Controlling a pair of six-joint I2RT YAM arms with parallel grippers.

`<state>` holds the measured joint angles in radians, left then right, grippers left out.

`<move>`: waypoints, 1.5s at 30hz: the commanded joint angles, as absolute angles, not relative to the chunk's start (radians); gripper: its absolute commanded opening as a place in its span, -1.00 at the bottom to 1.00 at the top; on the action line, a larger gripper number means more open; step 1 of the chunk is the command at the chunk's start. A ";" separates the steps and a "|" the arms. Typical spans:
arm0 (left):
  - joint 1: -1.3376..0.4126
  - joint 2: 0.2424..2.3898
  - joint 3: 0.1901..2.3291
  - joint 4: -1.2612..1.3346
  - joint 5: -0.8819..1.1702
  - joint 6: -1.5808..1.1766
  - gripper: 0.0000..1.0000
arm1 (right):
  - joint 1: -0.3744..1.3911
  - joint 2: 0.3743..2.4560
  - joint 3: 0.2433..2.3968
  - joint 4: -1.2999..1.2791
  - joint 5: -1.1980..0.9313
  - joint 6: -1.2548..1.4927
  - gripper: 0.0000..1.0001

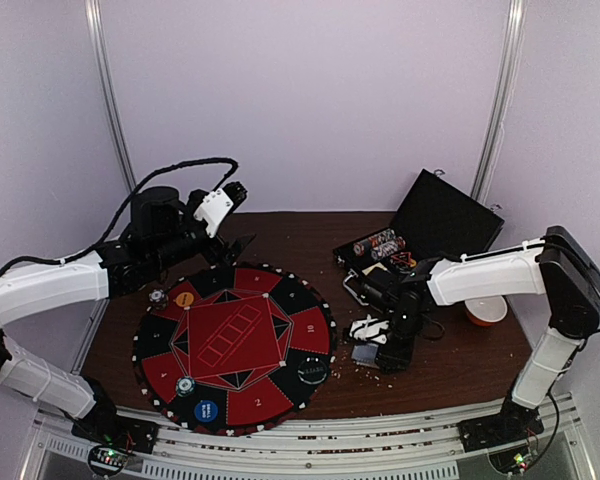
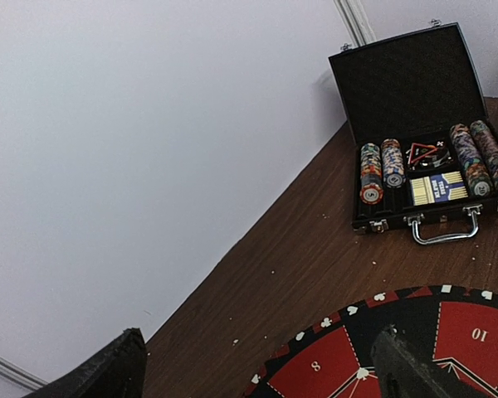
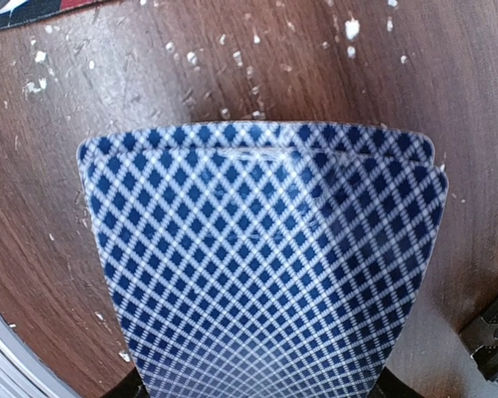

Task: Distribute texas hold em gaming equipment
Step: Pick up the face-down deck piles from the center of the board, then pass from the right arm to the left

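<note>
A stack of blue-diamond-backed playing cards (image 3: 257, 249) fills the right wrist view, bowed along its middle between the dark fingers at the lower corners. My right gripper (image 3: 257, 390) is shut on this stack, low over the table at the mat's right (image 1: 380, 352). On the mat rest a striped chip (image 1: 158, 297), a yellow disc (image 1: 184, 298), another chip (image 1: 185, 385), a blue disc (image 1: 206, 410) and a black disc (image 1: 312, 370). My left gripper (image 2: 257, 369) is open and empty above the mat's far left edge (image 1: 235, 245).
The round red-and-black mat (image 1: 235, 345) covers the table's left half. The black hinged case (image 2: 407, 75) stands open at the back right with rows of chips (image 2: 382, 170) and a card box (image 2: 437, 187). An orange cup (image 1: 485, 310) sits right of the right gripper. Crumbs dot the wood.
</note>
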<state>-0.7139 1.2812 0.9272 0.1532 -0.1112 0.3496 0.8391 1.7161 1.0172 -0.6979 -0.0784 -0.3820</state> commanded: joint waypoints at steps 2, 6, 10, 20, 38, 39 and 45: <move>-0.708 1.285 0.934 0.204 -0.112 0.290 0.96 | 0.840 1.719 1.034 -0.673 0.001 -0.380 -0.09; -0.696 1.315 0.974 0.200 -0.099 0.167 0.93 | 0.839 1.683 1.067 -0.685 0.025 -0.396 -0.13; -0.622 1.360 1.027 0.152 0.000 -0.057 0.69 | 0.840 1.631 1.127 -0.706 0.033 -0.407 -0.13; -0.572 1.553 1.010 0.354 0.528 -0.500 0.45 | 0.872 1.631 1.391 -0.788 0.101 -0.446 -0.14; -0.669 1.757 1.087 0.493 0.798 -0.501 0.95 | 0.951 1.714 1.568 -0.792 0.149 -0.460 -0.14; -0.672 1.769 1.099 0.464 0.788 -0.493 0.92 | 0.954 1.719 1.575 -0.792 0.148 -0.460 -0.14; -0.679 1.779 1.104 0.488 0.773 -0.501 0.78 | 0.967 1.729 1.589 -0.783 0.143 -0.461 -0.14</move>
<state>-0.6704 1.7805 1.0733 0.4648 0.7811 -0.5171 0.9554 1.7180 1.5536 -0.7795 0.1268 -0.4500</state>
